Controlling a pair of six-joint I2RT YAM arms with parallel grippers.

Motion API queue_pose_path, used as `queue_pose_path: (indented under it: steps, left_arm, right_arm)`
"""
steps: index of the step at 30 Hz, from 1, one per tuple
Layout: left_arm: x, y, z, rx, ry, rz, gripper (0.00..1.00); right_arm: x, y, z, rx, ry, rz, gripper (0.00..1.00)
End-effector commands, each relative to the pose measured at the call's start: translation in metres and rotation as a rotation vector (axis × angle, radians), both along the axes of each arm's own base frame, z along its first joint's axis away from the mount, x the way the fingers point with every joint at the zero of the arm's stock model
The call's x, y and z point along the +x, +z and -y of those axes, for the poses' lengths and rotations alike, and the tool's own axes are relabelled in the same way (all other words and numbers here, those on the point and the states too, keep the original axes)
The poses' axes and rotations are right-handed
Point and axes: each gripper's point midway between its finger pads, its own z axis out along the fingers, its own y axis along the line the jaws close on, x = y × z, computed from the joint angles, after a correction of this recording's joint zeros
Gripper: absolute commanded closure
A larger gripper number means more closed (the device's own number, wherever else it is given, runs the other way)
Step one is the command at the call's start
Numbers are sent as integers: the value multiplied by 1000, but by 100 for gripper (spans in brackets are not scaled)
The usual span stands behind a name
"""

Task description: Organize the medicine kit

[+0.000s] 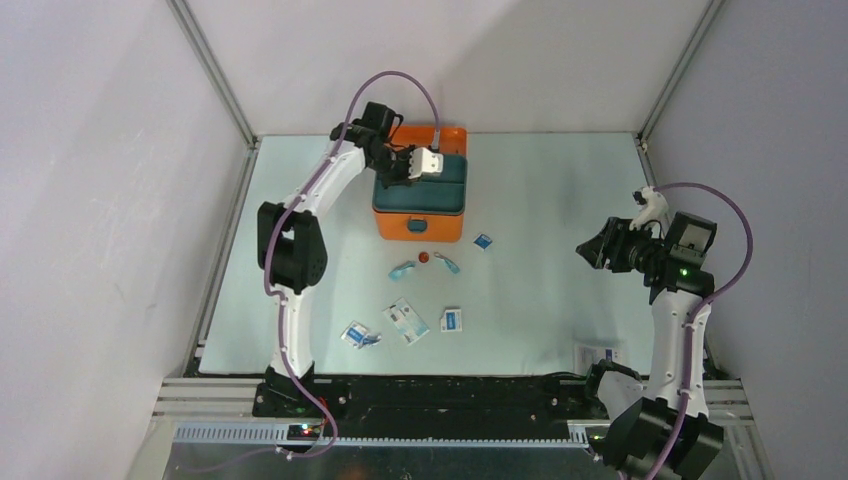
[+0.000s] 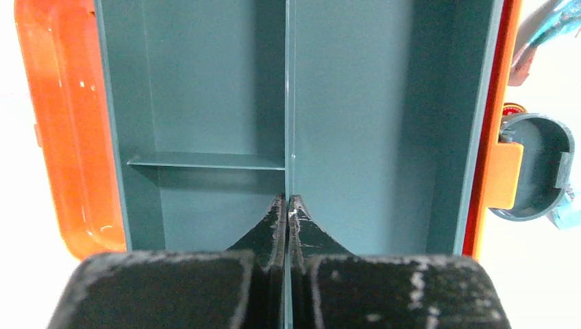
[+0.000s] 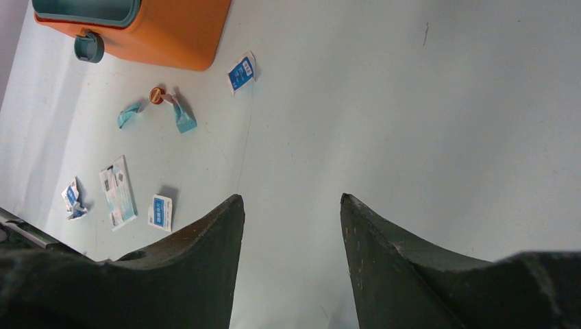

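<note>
Medicine kit (image 1: 420,228), orange, sits on the counter (image 1: 560,190) toward the far side, left of centre, with the teal tray (image 1: 432,190) seated in its top and its round teal latch (image 2: 538,164) on the near face. In the left wrist view the left end effector (image 2: 287,205) is down inside the tray, its fingers together and pinched on the thin middle wall that splits the tray into two long bays; a short cross wall divides the left bay. The right end effector (image 3: 291,200) hangs over bare counter at the right, well apart from the kit, fingers spread with nothing between them. Near the kit's front lie a small red round piece (image 1: 424,257), two teal strips (image 1: 403,269) and a blue sachet (image 1: 484,241); further toward the arms lie more blue-and-white packets (image 1: 407,320)
</note>
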Motion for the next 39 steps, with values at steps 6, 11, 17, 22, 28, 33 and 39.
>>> queue_pose_path:
  steps: [6,11,17,22,28,33,39]
  left_arm:
    - [12,-4,12,-34,14,-18,100]
    - [9,2,14,-53,13,-20,100]
    - [4,25,19,-101,16,-17,100]
    - [-3,15,18,-72,16,-56,100]
    - [-16,-7,10,-22,55,-155,100]
    - [-19,-6,10,-36,78,-192,100]
    - [-19,-19,13,-49,70,-234,100]
  right_arm:
    - [7,4,0,-1,22,36,42]
    - [8,4,-1,6,28,34,42]
    - [9,3,-3,8,35,31,42]
    - [8,3,-3,5,36,30,42]
    - [7,1,-3,2,38,30,42]
    - [7,-1,-3,1,40,27,42]
    - [8,-2,-3,-1,39,25,42]
